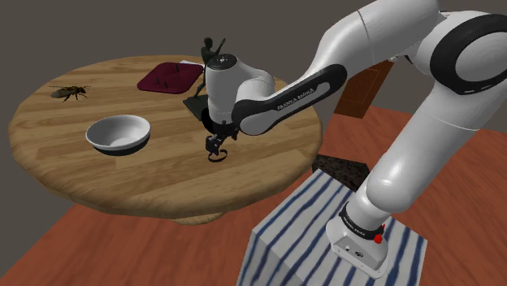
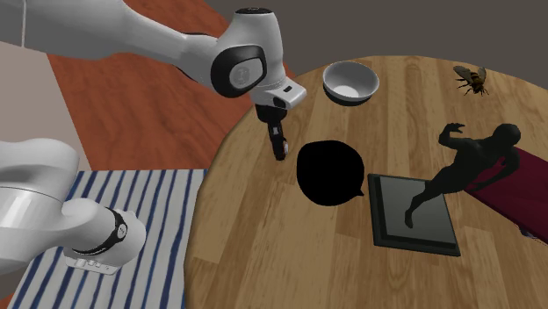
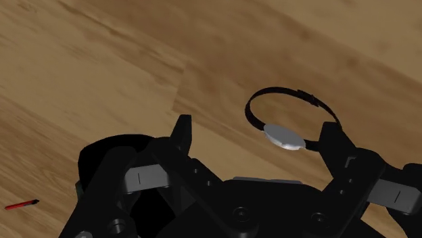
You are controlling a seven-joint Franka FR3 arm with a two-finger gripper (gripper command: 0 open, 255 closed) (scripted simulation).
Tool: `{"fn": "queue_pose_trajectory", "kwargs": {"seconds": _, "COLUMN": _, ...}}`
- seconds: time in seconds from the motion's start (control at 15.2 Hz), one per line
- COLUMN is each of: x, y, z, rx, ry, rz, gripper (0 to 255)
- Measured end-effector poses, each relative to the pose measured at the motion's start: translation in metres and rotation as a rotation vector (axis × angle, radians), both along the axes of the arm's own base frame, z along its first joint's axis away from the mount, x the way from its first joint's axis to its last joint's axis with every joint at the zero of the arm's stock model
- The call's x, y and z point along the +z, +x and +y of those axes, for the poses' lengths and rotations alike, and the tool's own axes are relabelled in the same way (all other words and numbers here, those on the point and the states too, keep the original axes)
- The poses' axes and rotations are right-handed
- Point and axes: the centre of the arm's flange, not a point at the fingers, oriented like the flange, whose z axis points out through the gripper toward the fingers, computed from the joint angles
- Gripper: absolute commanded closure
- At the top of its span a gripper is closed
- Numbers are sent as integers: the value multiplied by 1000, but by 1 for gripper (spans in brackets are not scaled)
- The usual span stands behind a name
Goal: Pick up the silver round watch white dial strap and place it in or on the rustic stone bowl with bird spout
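The gripper [image 3: 257,135] hung low over the round wooden table [image 1: 49,122], its fingers [image 3: 181,134] spread wide with nothing clasped between them. The watch [image 3: 286,136], a pale round dial on a thin dark strap loop, lay on the wood between the fingers, close to one of them; whether it touched that finger could not be told. In the shoulder view, a pale bowl [image 1: 119,130] sat on the table at 9 o'clock from the gripper, well apart from the watch. A dark figurine [image 1: 213,49] on a square base stood at 12 o'clock, a maroon mat [image 1: 169,78] lay at 11 o'clock, and a bee [image 1: 69,92] rested farther off at 10 o'clock. The blue-and-white striped stand [image 1: 301,236] was at 4 o'clock, off the table
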Motion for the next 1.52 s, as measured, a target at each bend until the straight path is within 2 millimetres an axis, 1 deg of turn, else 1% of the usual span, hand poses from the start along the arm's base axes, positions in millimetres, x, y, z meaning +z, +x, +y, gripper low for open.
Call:
{"fn": "queue_pose_trajectory", "kwargs": {"seconds": 0.26, "x": -20, "y": 2, "z": -6, "rx": 0, "ry": 0, "rz": 0, "gripper": 0}}
{"fn": "queue_pose_trajectory", "kwargs": {"seconds": 0.66, "x": -23, "y": 4, "z": -6, "rx": 1, "ry": 0, "rz": 0, "gripper": 0}}
{"fn": "queue_pose_trajectory", "kwargs": {"seconds": 0.73, "x": -23, "y": 4, "z": -6, "rx": 1, "ry": 0, "rz": 0, "gripper": 255}}
{"fn": "queue_pose_trajectory", "kwargs": {"seconds": 1.39, "x": -23, "y": 4, "z": -7, "rx": 0, "ry": -1, "rz": -1, "gripper": 255}}
{"fn": "queue_pose_trajectory", "kwargs": {"seconds": 1.52, "x": -18, "y": 3, "z": -6, "rx": 0, "ry": 0, "rz": -1, "gripper": 255}}
